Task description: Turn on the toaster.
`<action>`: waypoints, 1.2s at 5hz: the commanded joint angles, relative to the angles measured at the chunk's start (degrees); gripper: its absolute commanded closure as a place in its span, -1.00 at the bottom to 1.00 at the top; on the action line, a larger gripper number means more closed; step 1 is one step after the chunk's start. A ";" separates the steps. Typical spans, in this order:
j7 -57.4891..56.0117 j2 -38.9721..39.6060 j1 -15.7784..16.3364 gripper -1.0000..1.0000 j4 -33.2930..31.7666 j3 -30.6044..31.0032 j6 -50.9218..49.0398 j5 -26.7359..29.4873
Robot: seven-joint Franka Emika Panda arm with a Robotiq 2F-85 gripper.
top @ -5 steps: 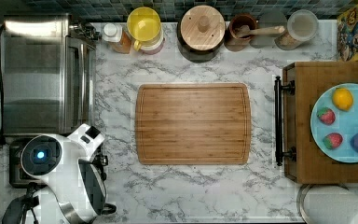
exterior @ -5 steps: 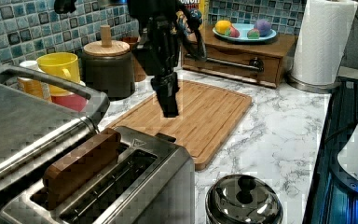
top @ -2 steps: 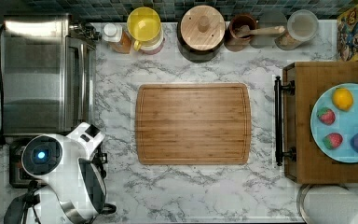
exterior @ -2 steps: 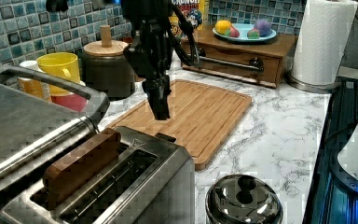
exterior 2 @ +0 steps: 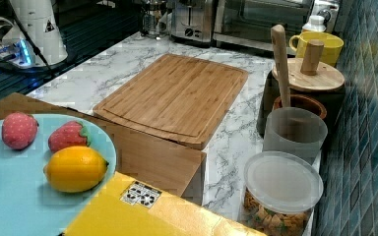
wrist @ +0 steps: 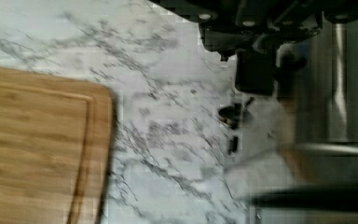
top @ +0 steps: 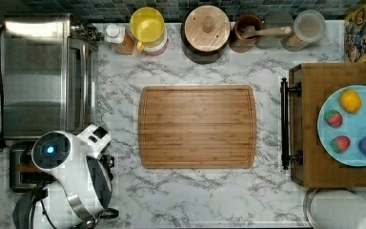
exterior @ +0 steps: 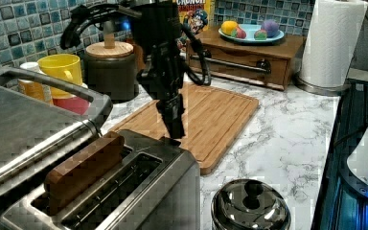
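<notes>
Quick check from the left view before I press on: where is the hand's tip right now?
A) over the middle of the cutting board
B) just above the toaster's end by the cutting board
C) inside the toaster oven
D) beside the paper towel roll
B: in the left view the hand points down with its tip just above the end of the toaster that faces the cutting board; contact cannot be told.

Arm [exterior: 160, 28]: reached down steeply in the left view, dark, cables looped beside it.
Wrist [top: 59, 157]: white housing with a blue light, seen from above in the top view.
Gripper [exterior: 175, 125]: pointed straight down, tip low; finger spacing could not be judged.
</notes>
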 commanded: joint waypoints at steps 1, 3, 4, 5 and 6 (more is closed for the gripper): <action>-0.47 -2.03 0.16 1.00 3.70 -0.01 2.40 3.42; 1.62 4.20 1.34 1.00 4.46 1.18 2.69 -2.52; 3.44 8.06 1.55 1.00 4.99 1.63 3.14 -4.71; 4.59 11.77 2.37 1.00 6.37 1.56 1.62 -5.47; 5.44 12.59 3.48 1.00 4.57 0.35 3.47 -5.41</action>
